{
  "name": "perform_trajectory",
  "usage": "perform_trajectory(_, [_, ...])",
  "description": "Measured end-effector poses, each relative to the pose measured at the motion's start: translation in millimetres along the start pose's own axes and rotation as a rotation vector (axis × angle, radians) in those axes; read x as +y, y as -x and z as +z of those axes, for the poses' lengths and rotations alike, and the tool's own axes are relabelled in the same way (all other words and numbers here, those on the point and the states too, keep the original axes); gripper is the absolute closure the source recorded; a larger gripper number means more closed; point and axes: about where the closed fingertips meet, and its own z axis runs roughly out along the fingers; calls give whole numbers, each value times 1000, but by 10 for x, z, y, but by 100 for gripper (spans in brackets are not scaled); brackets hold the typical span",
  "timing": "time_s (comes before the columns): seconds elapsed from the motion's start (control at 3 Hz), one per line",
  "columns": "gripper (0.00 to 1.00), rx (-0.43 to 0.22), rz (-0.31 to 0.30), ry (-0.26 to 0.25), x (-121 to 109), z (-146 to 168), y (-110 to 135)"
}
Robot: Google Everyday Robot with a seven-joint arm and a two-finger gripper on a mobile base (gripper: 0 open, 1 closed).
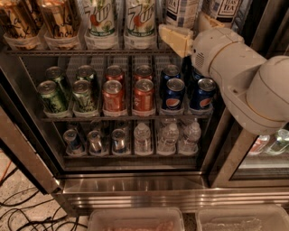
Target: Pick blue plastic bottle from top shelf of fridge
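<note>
My gripper (185, 28) hangs open at the right end of the top shelf (54, 53), low before the upright blue bottle (180, 11), so that I can close round its base.

One white robot arm (253, 85) comes in from the right, its thick, rounded segments angling up and to the left. A rounded wrist (212, 54) with a small perforated patch leads to the gripper (184, 26), which is held level with the front rail of the top shelf (90, 53), near its right end. Its two cream fingers (176, 39) stand apart, one broad and flat pointing left, the other rising behind it.
</note>
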Motion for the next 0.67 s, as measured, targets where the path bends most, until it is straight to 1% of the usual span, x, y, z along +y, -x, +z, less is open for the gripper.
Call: perform_trajectory(0.67, [25,2,-4,21,14,249,-7])
